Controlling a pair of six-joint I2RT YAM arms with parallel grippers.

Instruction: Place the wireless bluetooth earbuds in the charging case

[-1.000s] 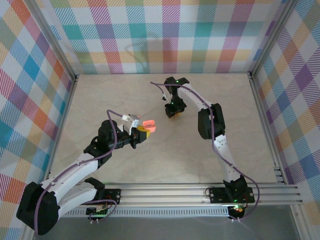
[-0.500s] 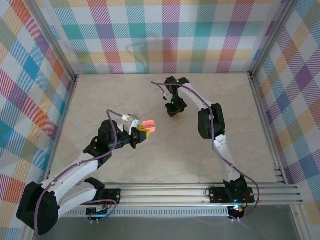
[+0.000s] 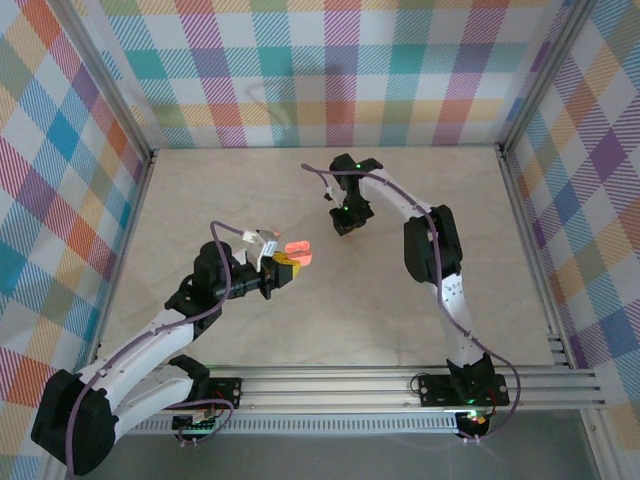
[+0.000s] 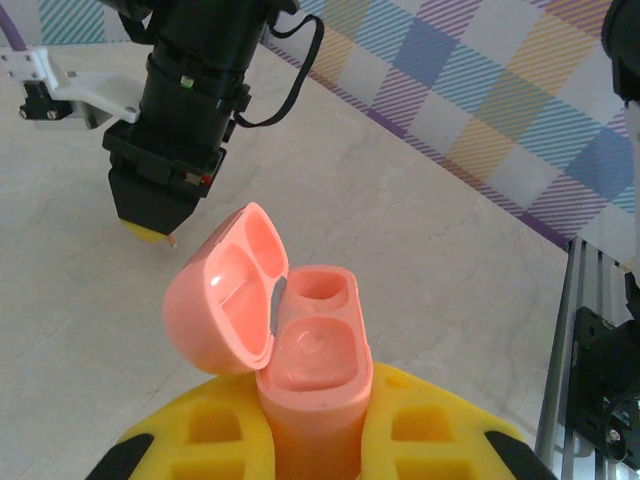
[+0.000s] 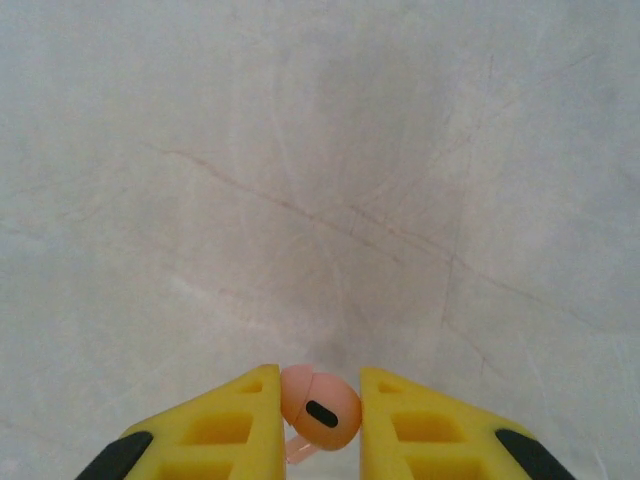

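- At the charging case point(image 4: 312, 350): pinkish-orange shell, upright, lid swung open to its left, two wells showing.
- Around the case's lower half: my left gripper point(image 3: 283, 262), its yellow foam clamped tight on the shell from both sides.
- Beyond the case and to its right, well apart from it: my right gripper point(image 5: 320, 425), pointing down, low over the pale tabletop point(image 5: 330, 180).
- Between that gripper's yellow fingers point(image 5: 230, 425): one pinkish-orange earbud point(image 5: 322, 408), pinched, a finger touching it on each side.
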